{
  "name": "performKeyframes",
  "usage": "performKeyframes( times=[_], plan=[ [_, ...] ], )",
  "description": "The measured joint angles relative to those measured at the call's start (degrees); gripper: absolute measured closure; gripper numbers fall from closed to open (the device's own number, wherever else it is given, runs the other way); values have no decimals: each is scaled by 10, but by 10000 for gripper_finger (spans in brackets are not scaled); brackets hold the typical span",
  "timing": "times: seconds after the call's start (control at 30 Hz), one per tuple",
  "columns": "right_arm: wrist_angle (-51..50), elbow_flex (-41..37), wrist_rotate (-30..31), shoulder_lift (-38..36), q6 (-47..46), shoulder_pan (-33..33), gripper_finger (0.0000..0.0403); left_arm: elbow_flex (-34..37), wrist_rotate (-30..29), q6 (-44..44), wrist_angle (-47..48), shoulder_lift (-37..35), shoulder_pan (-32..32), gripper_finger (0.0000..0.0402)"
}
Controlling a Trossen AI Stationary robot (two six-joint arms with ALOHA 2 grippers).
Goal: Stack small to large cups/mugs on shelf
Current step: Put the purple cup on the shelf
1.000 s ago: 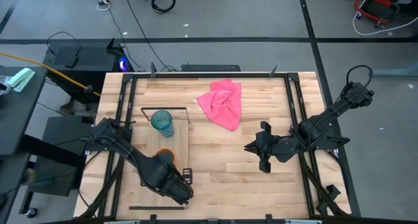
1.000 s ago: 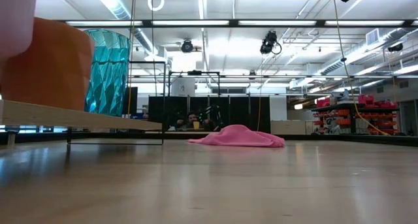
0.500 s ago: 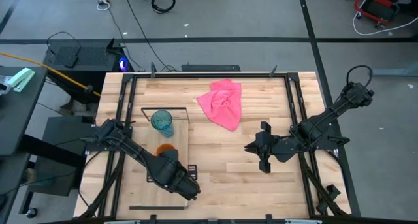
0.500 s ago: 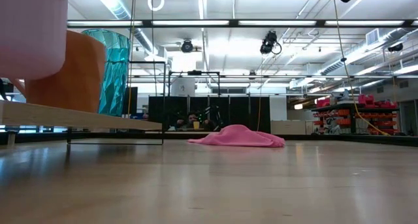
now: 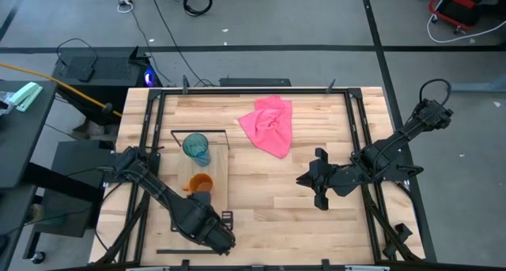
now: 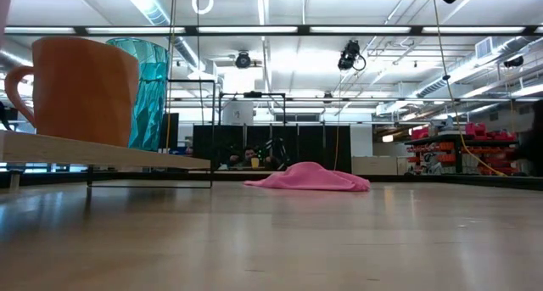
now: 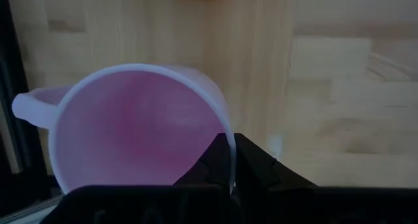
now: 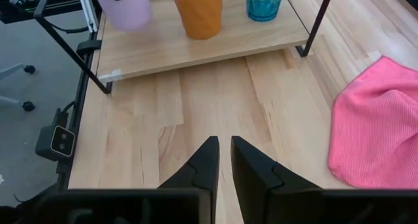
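A: Slatted wooden tabletop (image 5: 269,208) fills my overhead view, black framing along its edges. What sits at far left?

B: I see the left gripper (image 7: 227,160) near the front left corner, over the shelf's (image 5: 207,201) front end, fingers clenched on the rim of the lilac-purple mug (image 7: 137,129). From the right wrist view that mug (image 8: 124,5) hangs just above the board, apart from it.

A: And next along the shelf?

B: The orange mug (image 5: 201,182) stands upright at mid-board, handle showing in the low view. Behind it, near the black wire frame (image 5: 223,132), stands the teal tumbler (image 5: 196,148), also upright.

A: Centre and right?

B: A crumpled pink cloth (image 5: 269,125) lies toward the back. The right gripper (image 5: 304,178) waits over bare wood at right, holding nothing, its fingers (image 8: 202,162) nearly together with a slim gap.
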State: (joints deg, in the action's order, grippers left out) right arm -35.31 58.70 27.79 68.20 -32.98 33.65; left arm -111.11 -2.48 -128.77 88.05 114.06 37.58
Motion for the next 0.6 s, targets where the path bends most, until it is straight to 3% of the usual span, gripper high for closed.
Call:
performKeyframes(
  times=[0.6],
  plan=[
    [0,0,0,0,2,0,356,0,-39,6,-10,40,-2,390]
  ],
)
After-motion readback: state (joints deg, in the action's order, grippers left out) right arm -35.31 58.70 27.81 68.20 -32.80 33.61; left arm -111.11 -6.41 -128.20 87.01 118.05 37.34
